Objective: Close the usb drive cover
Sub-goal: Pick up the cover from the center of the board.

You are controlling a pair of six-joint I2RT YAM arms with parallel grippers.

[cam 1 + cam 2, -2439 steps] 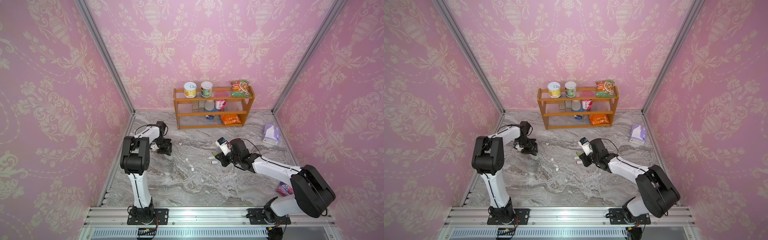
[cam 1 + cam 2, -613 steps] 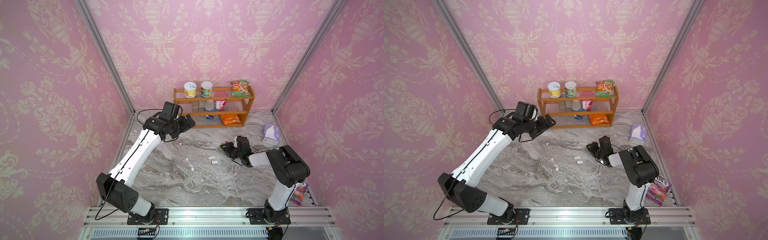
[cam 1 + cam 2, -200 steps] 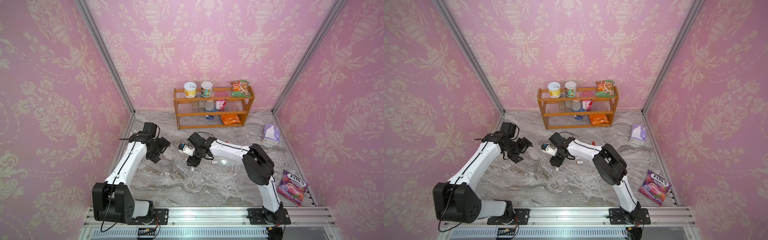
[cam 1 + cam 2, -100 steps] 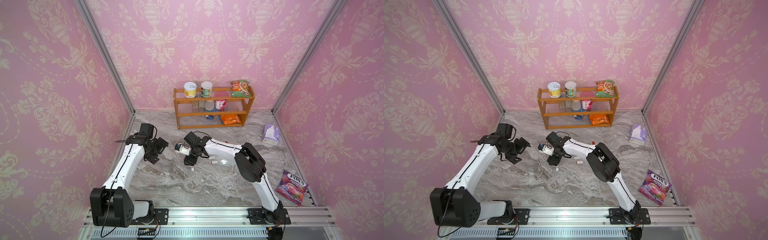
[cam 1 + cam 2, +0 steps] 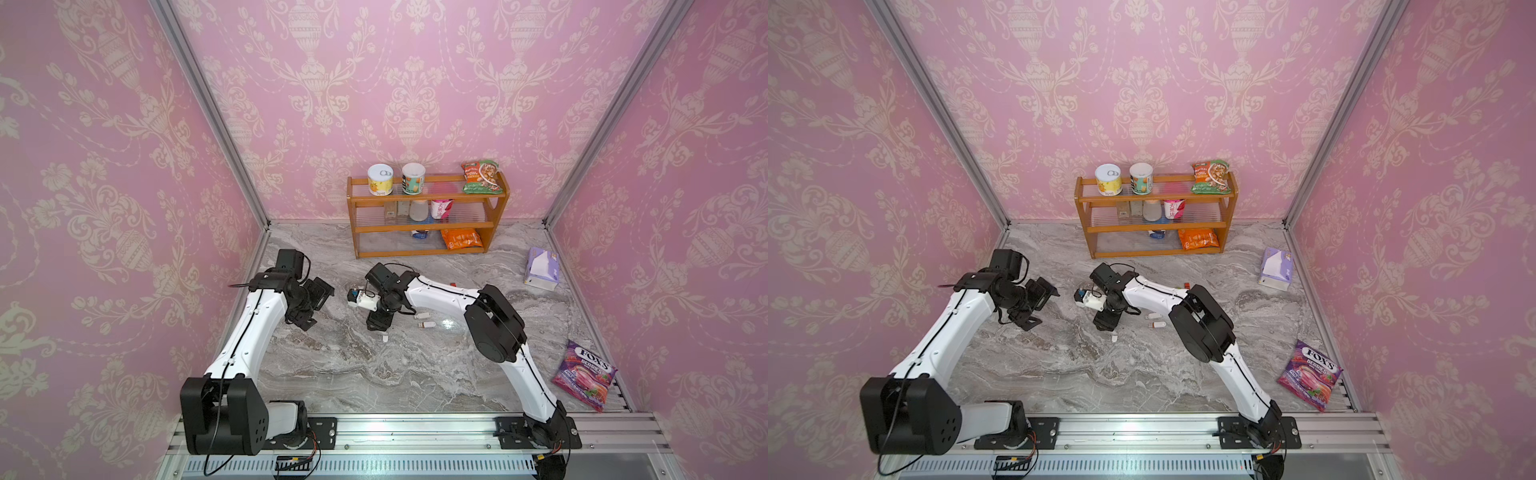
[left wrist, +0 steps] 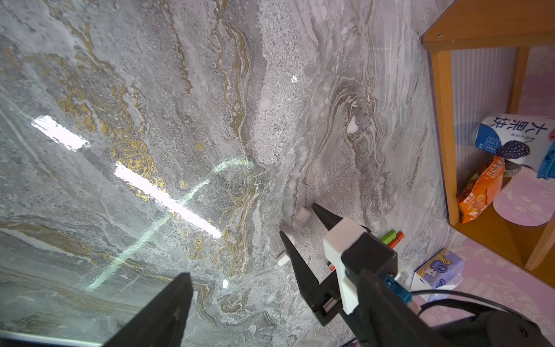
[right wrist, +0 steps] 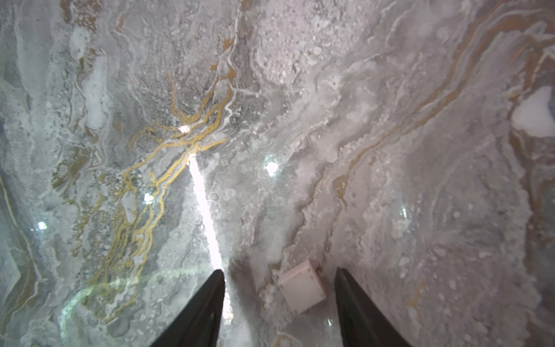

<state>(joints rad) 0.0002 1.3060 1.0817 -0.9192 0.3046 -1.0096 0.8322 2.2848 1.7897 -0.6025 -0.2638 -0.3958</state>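
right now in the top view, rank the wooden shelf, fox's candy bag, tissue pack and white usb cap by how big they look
In a top view, largest to smallest:
1. wooden shelf
2. fox's candy bag, though it lies nearer the camera, which flatters it
3. tissue pack
4. white usb cap, by far the smallest

Field notes. We find a cap (image 7: 301, 290) lying on the counter (image 5: 374, 374) between the right fingers (image 7: 204, 312), closer to one of them and touching neither. Two usb drives (image 5: 427, 324) lie side by side just beside those fingers, on the side away from the left fingers (image 5: 322, 291). A shelf (image 5: 419, 228) stands behind both sets of fingers, at the back wall. A tissue pack (image 5: 540, 270) and a candy bag (image 5: 584, 374) lie well beyond the drives, the bag nearer the front.
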